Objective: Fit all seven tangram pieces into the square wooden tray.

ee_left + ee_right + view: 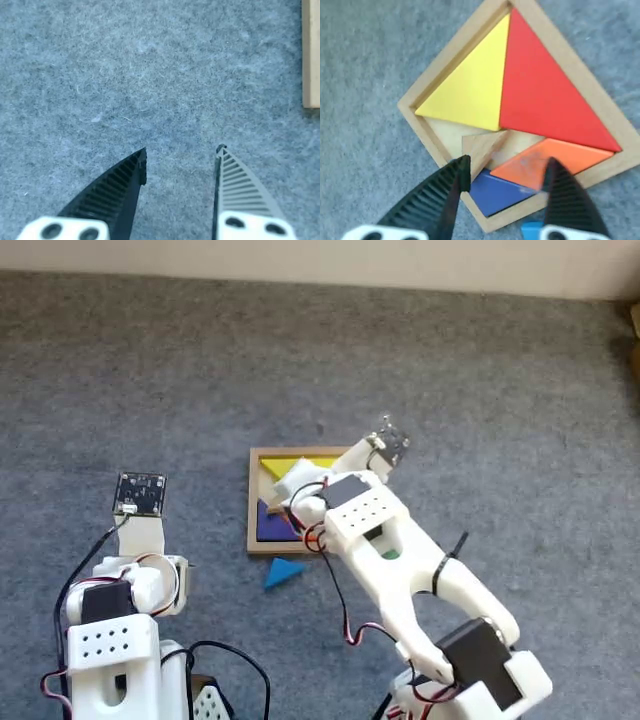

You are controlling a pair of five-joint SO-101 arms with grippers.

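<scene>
**Tray part-filled; right arm over it, left arm off to the side**

High view: The square wooden tray (251,502) lies on grey carpet (150,360) near the middle of the table. The right arm (400,560) stretches over the tray and covers most of its inside. A yellow triangle (305,464) shows along the tray's far edge, and a dark blue piece (274,521) sits in its near-left corner. A light blue triangle (284,571) lies flat on the carpet just outside the near rim, not touching the tray. The left arm (110,630) stands well to the left of the tray.

Left wrist view: The left gripper (181,152) hangs over the carpet with its fingers spread wide and only carpet between them. A strip of the tray's rim lies off to one side, well apart from the fingertips.

Right wrist view: The right gripper (509,167) hovers over the tray with its fingers wide apart, clamping no piece. Inside the tray, the yellow triangle and a red triangle (545,100) lie flat, edge to edge, and fill one half. An orange piece (540,162) rests against the red triangle, with the dark blue piece beside it at the rim. A wood-coloured triangle (482,145) sits between the yellow triangle and the dark blue piece, with tray floor showing around it. The dark fingertip overlaps it, and I cannot tell whether they touch. A corner of the light blue triangle shows just outside the rim.
</scene>
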